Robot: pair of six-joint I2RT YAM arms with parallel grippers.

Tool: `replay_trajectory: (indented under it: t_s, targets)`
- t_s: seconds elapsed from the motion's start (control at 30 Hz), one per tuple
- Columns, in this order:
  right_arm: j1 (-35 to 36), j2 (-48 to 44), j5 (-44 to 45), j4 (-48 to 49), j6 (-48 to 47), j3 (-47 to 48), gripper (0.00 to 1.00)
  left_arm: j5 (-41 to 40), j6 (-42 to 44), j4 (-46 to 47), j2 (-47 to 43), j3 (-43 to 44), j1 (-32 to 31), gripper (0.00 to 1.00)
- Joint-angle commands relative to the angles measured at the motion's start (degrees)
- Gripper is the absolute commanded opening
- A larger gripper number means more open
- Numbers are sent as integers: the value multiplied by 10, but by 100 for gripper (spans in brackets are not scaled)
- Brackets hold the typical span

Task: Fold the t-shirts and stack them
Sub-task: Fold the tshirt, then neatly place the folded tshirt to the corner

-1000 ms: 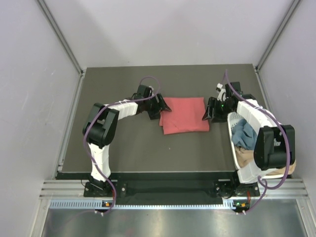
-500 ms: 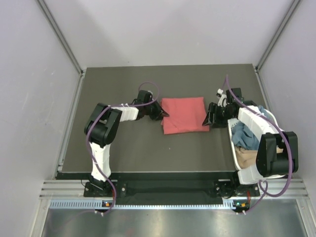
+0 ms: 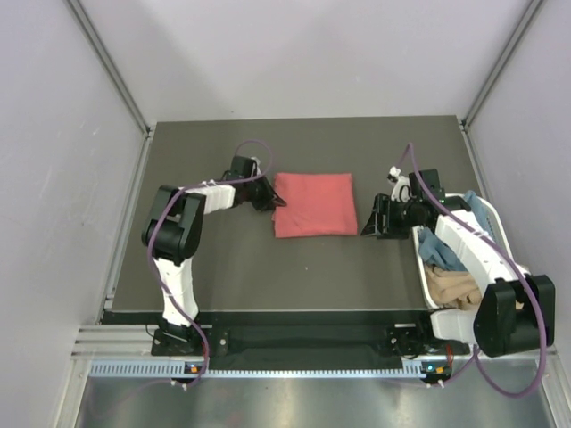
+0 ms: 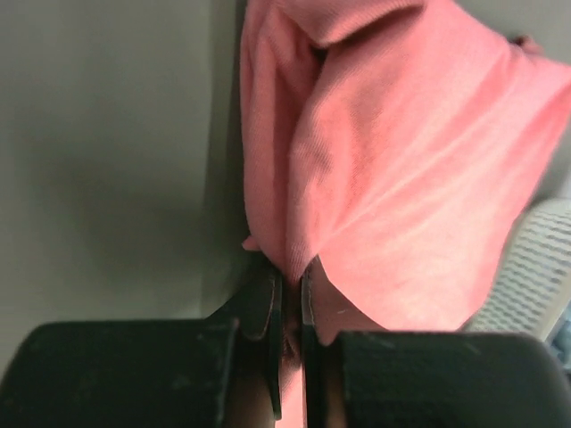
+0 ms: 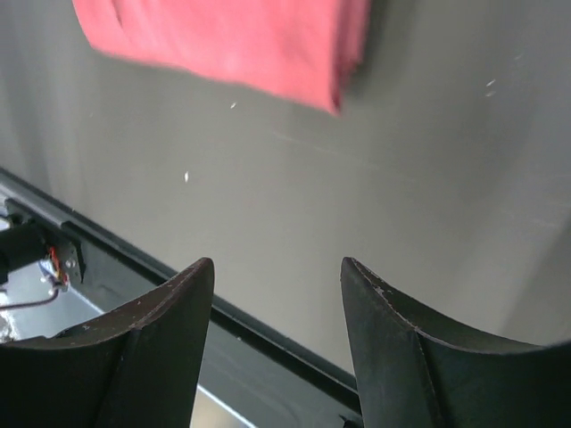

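Pinching the left edge of the folded coral-red cloth t-shirt (image 3: 312,203), the left claw (image 4: 287,283) was clamped tight on it at the middle of the dark grey worktop (image 3: 303,267). The right claw (image 5: 275,267) hung spread wide just beside the shirt's right edge, holding nothing.

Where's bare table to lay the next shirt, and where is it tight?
Widest bare table runs between the coral-red shirt and the near edge, between the arm bases. The far strip behind the shirt is bare. Crowded: the shirt's left edge, pinched by the left gripper, and the right side, where the open right gripper sits beside the basket.
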Motion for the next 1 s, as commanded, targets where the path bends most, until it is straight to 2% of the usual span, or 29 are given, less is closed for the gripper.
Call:
replay_trajectory:
  t_s: [0.0,0.23,0.47,0.67,0.8,0.9,0.97]
  targets:
    - [22,-43,-39,13,10,-27,60,-93,158,-165,9,71,48,0]
    - [51,-62,-56,34,34,-56,60,-199,281,-255,36,179,114,0]
    - [51,-33,-28,20,32,-35,60,-262,340,-245,91,248,200,0]
    - [51,1,1,-9,18,0,61,-320,393,-273,191,404,227,0]
    - [50,35,4,-16,14,3,61,-386,432,-285,244,523,234,0]
    - [50,52,18,-38,-3,21,61,-404,434,-289,267,579,252,0]
    - [49,62,20,-40,-4,29,61,-421,427,-275,269,586,267,0]
